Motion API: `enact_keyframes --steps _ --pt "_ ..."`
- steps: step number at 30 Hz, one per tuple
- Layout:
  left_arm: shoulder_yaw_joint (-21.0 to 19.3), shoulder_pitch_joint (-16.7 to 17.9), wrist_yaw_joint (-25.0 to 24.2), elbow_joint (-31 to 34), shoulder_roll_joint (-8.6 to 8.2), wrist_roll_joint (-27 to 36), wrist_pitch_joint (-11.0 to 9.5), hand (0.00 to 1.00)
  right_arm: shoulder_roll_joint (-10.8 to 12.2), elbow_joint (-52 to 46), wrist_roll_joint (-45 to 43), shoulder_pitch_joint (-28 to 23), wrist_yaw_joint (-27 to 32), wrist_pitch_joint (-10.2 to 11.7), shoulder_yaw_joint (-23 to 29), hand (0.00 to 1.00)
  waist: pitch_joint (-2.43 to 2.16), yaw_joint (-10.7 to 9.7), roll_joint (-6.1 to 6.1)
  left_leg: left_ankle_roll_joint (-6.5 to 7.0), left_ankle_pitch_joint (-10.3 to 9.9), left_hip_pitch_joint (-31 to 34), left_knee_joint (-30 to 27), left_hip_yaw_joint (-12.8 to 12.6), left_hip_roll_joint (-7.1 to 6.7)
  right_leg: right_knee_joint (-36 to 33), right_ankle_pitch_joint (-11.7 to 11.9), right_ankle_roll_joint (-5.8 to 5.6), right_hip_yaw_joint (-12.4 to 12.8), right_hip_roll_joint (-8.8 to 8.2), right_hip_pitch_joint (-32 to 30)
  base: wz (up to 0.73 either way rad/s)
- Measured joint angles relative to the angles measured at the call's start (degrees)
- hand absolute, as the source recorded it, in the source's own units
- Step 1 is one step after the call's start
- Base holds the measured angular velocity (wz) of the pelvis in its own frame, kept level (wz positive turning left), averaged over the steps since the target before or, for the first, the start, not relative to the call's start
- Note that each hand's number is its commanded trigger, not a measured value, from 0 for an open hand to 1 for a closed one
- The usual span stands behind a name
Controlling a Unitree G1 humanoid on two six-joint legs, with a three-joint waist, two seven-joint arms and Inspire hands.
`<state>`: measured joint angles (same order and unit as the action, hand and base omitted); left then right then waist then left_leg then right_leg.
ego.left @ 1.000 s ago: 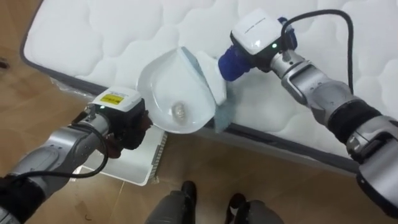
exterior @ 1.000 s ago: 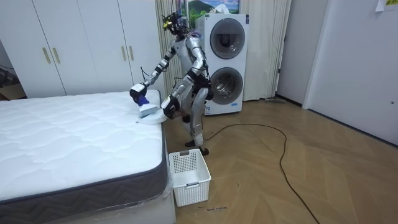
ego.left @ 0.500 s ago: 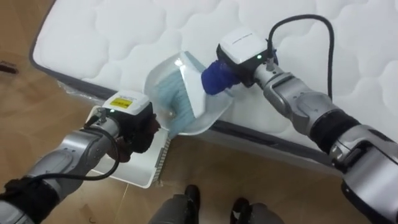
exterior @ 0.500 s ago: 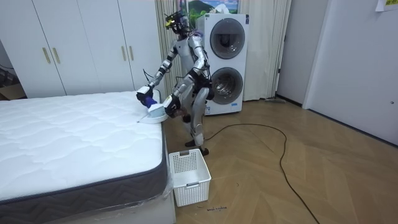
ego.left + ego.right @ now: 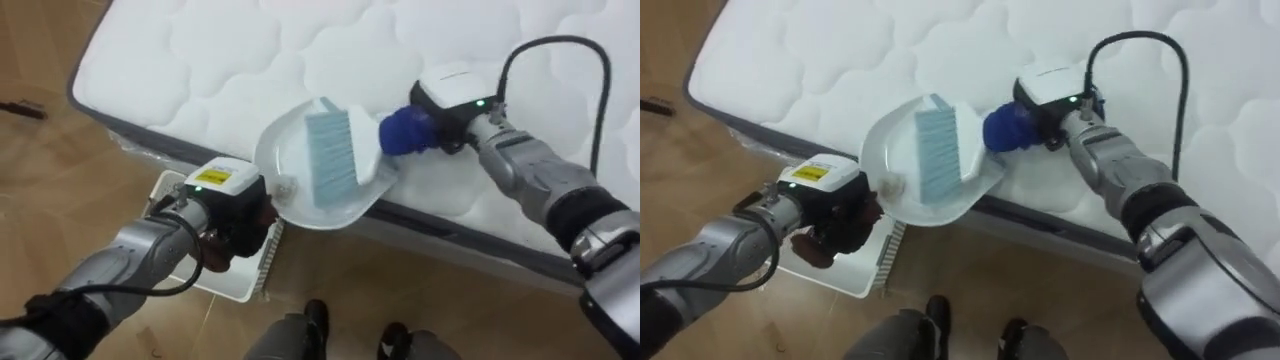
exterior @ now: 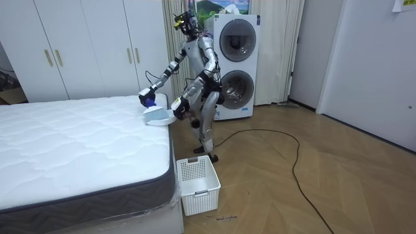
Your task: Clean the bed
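While the robot stands at a corner of the mattress (image 5: 250, 60), above a basket (image 5: 238, 283), its left hand (image 5: 235, 215) grips a dustpan (image 5: 290, 150) at the edge. Its right hand (image 5: 452, 108), closed round a brush (image 5: 330, 160), has swept the bristles into the pan. A small scrap (image 5: 287, 185) lies there, likely ready for tipping.

White wardrobes (image 6: 84, 49), stacked washers (image 6: 235, 65), wooden floor (image 6: 312, 195)
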<state>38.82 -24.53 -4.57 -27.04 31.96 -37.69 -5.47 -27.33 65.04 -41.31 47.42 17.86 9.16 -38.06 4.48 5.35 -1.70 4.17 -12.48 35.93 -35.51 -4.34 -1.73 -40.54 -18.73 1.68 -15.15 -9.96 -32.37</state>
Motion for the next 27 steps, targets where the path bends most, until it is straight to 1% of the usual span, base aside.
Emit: enact_keyframes --steps 1,2,3,4,6,7,8,10,11,12,13,14,15,16,17,18,19,20,21,22,23,24,25,26,27 --pt "0.0 0.1 0.0 0.1 0.0 0.0 -0.3 1.0 -0.4 0.2 0.8 -0.4 0.2 0.0 0.5 1.0 0.0 0.0 -0.01 0.0 0.0 -0.6 0.2 0.0 -0.04 0.1 0.0 0.0 0.0 -0.03 0.5 0.0" --pt "-0.9 0.7 0.0 0.8 0.02 -0.1 -0.9 1.0 -1.2 0.4 1.6 -1.2 0.4 0.0 2.1 1.0 -0.03 0.0 -0.17 -0.01 0.0 -1.6 1.0 0.0 -0.02 0.8 0.0 -0.07 0.0 0.07 1.6 0.0" --pt "-1.5 1.2 0.0 1.4 0.02 -0.1 -1.1 1.0 -1.5 0.5 2.0 -1.5 0.4 0.0 3.1 1.0 -0.17 0.0 -0.39 0.0 0.0 -2.0 1.4 0.0 -0.01 1.1 0.1 -0.14 0.0 0.14 2.0 -0.05" --pt "-3.2 2.5 0.0 2.7 0.02 -0.1 -1.4 1.0 -1.7 1.0 3.2 -2.0 0.7 -0.3 5.0 1.0 -0.32 0.0 -0.67 0.01 0.0 -3.1 2.2 -0.2 -0.03 2.0 0.3 -0.22 0.1 0.21 2.9 -0.07" --pt "-6.5 5.5 0.0 5.8 -0.01 -0.3 -1.6 1.0 -1.8 1.4 6.4 -3.3 0.9 -0.5 9.8 1.0 -0.84 -0.1 -1.23 -0.08 0.6 -5.6 4.5 -0.3 -0.14 4.2 0.8 -0.4 0.3 0.55 5.1 -0.07" --pt "-7.5 6.6 0.0 6.9 0.01 -0.3 -1.7 1.0 -1.8 1.4 7.9 -3.7 1.1 -0.5 10.9 1.0 -0.97 0.0 -1.37 -0.16 0.8 -6.2 5.1 -0.3 -0.12 5.0 1.1 -0.44 0.3 0.74 5.8 -0.04" --pt "-9.2 8.6 0.0 8.7 0.05 -0.2 -1.9 1.0 -2.0 1.4 10.7 -5.0 1.7 -0.5 12.8 1.0 -1.04 -0.1 -1.43 -0.29 1.1 -8.0 6.3 -0.3 -0.14 6.2 1.3 -0.59 0.4 1.07 7.5 0.0" --pt "-10.8 10.7 0.0 10.1 0.06 -0.1 -2.4 1.0 -2.4 1.4 15.3 -7.0 2.0 -0.6 15.5 1.0 -1.22 0.0 -1.3 -0.41 1.3 -10.6 7.9 0.0 -0.34 7.5 1.4 -0.68 0.1 1.19 10.2 0.11" --pt "-12.0 12.3 0.0 11.1 0.02 -0.1 -2.4 1.0 -2.6 1.4 18.7 -8.0 2.2 -0.6 17.5 1.0 -1.59 -0.6 -1.36 -0.66 1.7 -11.7 9.1 1.0 -0.8 8.7 1.4 -0.72 -0.8 1.16 11.9 0.26" --pt "-12.3 12.8 0.0 11.6 0.02 -0.2 -2.3 1.0 -2.7 1.4 20.5 -8.5 2.6 -0.6 18.5 1.0 -1.81 -1.1 -1.34 -0.69 2.0 -12.2 9.8 1.7 -1.08 9.4 1.5 -0.85 -1.2 1.16 12.6 0.49" --pt "-12.7 13.6 0.0 12.6 0.06 -0.3 -2.2 1.0 -2.8 1.4 23.7 -9.5 3.2 -1.2 20.8 0.9 -2.22 -2.0 -1.22 -0.83 2.6 -13.1 10.9 3.0 -1.52 10.8 1.5 -0.97 -2.4 1.13 14.1 0.64" --pt "-13.2 14.7 0.0 13.7 0.0 -0.3 -2.1 1.0 -2.8 1.4 26.1 -11.0 3.7 -1.3 23.4 0.68 -2.61 -2.7 -0.87 -1.0 3.2 -14.5 12.3 4.5 -2.07 12.1 1.6 -1.06 -3.0 1.38 16.0 0.81" --pt "-13.8 16.3 0.0 14.9 -0.01 -0.6 -2.0 1.0 -2.8 1.1 28.6 -13.0 4.3 -1.7 25.4 0.53 -3.02 -3.5 -0.53 -1.08 3.5 -16.0 13.5 5.7 -2.37 13.8 1.7 -1.35 -2.4 2.15 18.3 0.72" --pt "-14.2 17.1 0.0 15.5 0.02 -0.7 -2.0 1.0 -2.9 0.8 29.8 -14.1 4.5 -1.9 26.4 0.09 -3.28 -3.8 -0.14 -1.2 3.7 -16.9 14.2 6.5 -2.66 14.5 1.7 -1.39 -2.2 2.31 19.4 0.68" --pt "-14.9 18.7 0.0 16.4 -0.04 -0.5 -1.9 1.0 -2.9 0.4 32.1 -15.9 4.7 -2.7 27.8 0.0 -3.79 -4.1 0.48 -1.31 3.8 -18.4 15.0 7.5 -2.87 15.8 1.8 -1.5 -2.1 2.74 21.6 0.59" --pt "-15.9 20.7 0.0 17.5 -0.33 -0.3 -1.8 1.0 -2.9 -0.1 34.9 -17.6 5.0 -2.9 29.0 0.0 -4.06 -4.4 0.94 -1.32 3.8 -20.0 15.6 7.7 -2.9 17.5 2.0 -1.76 -2.0 3.31 23.9 0.57" --pt "-16.2 21.8 0.1 17.9 -0.44 -0.2 -1.8 1.0 -2.9 -0.1 36.4 -18.4 5.2 -2.9 29.5 0.0 -4.17 -4.7 1.11 -1.32 3.8 -20.8 15.9 7.8 -2.96 18.4 2.0 -1.8 -2.1 3.51 25.3 0.61" --pt "-16.5 23.1 0.1 18.2 -0.46 -0.2 -2.0 1.0 -2.9 -0.3 39.2 -20.0 5.4 -2.9 31.5 0.0 -4.38 -5.2 1.43 -1.32 3.8 -22.2 16.4 7.9 -3.04 20.0 2.2 -2.03 -1.8 4.02 27.7 0.56" --pt "-17.7 24.4 0.1 18.3 -0.6 -0.2 -2.4 1.0 -2.8 -0.5 42.1 -21.3 5.4 -2.9 33.4 0.0 -4.48 -5.1 1.86 -1.32 3.8 -23.2 16.8 8.2 -3.07 21.5 2.3 -2.14 0.0 4.66 29.3 0.49" --pt "-18.6 25.1 0.1 18.4 -0.81 -0.2 -2.4 1.0 -2.8 -0.5 43.4 -21.7 5.5 -2.9 34.1 0.0 -4.5 -5.1 2.02 -1.32 3.8 -23.5 16.8 8.5 -3.1 22.3 2.5 -2.15 1.1 5.07 30.0 0.35" --pt "-20.5 26.1 0.2 18.4 -1.26 -0.1 -2.2 1.0 -2.8 -0.5 45.5 -22.1 5.8 -2.9 35.2 0.0 -4.48 -5.1 2.14 -1.33 3.9 -23.6 16.8 9.3 -3.13 23.6 2.8 -1.99 1.4 5.53 30.9 0.26" --pt "-21.9 26.9 0.2 18.4 -1.45 -0.1 -2.0 1.0 -2.8 -0.5 47.0 -22.3 6.2 -2.9 35.6 0.0 -4.48 -5.0 2.19 -1.43 3.9 -23.7 16.8 9.6 -3.09 24.4 3.0 -1.83 1.4 5.82 31.5 0.22" --pt "-22.5 27.3 0.2 18.4 -1.49 -0.1 -2.0 1.0 -2.8 -0.5 48.0 -22.3 6.5 -2.9 35.6 0.0 -4.48 -4.9 2.2 -1.49 3.9 -23.7 16.7 9.7 -3.09 24.6 3.0 -1.77 1.3 5.89 31.8 0.15" --pt "-23.9 27.9 0.2 18.5 -1.77 -0.1 -2.0 1.0 -2.8 -0.5 49.5 -22.3 6.6 -2.9 35.7 0.0 -4.46 -4.7 2.22 -1.61 4.0 -23.9 16.7 10.1 -3.12 25.0 3.1 -1.66 0.8 5.99 32.2 0.15" --pt "-25.3 28.7 0.2 18.6 -2.44 -0.1 -2.0 1.0 -2.7 -0.6 51.0 -22.9 6.6 -2.9 36.1 0.0 -4.39 -4.8 2.33 -1.72 4.1 -24.6 16.9 10.7 -3.17 25.4 3.2 -1.58 0.8 6.12 33.2 0.17"
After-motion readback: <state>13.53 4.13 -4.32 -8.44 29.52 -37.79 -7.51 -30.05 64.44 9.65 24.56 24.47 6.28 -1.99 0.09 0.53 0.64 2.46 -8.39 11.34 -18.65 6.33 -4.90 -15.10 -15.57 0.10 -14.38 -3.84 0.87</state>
